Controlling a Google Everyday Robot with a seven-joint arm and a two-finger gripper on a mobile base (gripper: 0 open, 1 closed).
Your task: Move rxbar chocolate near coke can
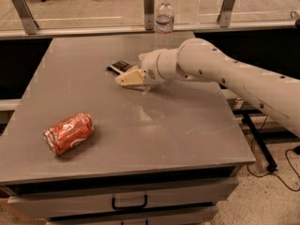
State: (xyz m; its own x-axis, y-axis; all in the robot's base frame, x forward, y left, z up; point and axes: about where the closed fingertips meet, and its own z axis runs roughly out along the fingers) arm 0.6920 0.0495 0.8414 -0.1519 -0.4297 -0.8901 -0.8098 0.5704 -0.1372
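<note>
Two task things lie on the grey tabletop, well apart from each other. The rxbar chocolate lies flat toward the far middle of the surface, a dark wrapper with pale marks. Its near right end is hidden behind the pincer. The pincer's tan tip points left and slightly down, low over the tabletop, just in front of the bar and at its near edge. I cannot tell whether the two touch, but the pincer is open, though closing.

The white arm comes in from the right edge of the view. It slopes up toward the far left to a rounded wrist joint just right of the bar, then turns down to the pincer.

The coke can, red and dented, lies on its side near the front left corner. A clear water bottle stands upright at the far edge, behind the wrist.
</note>
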